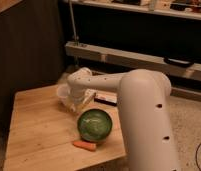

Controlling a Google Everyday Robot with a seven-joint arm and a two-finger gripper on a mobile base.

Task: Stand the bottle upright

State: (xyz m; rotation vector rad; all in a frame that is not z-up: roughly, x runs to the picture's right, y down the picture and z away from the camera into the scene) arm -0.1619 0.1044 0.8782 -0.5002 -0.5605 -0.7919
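Nearest the camera, an orange carrot (84, 145) is seen lying flat near the front edge of the wooden tabletop (34, 130), its length running roughly left to right. Just behind it, close to but apparently apart from it, a green bowl (95, 125) is set upright with its opening facing up. The right foreground is filled by the thick white arm (144, 120), which rises beside the tabletop's right edge and bends leftward over the bowl's far side. At the end of that reach the pincer (75, 102) is pointed down at the tabletop, just behind and to the left of the bowl; it is largely masked by the rounded wrist above it, so, though it is part open, whether anything is held cannot be told. The bottle (62, 93) – a pale, translucent shape – is found right beside the pincer on its left, toward the far side of the tabletop and well apart from the carrot; whether it is touched by the pincer, and whether it is lying or standing, cannot be made out. A dark flat object (106, 98) is seen just beyond the arm at the tabletop's far right. Farther back, a grey metal rail (119, 57) is run across the scene – with dark shelving (144, 30) behind it.
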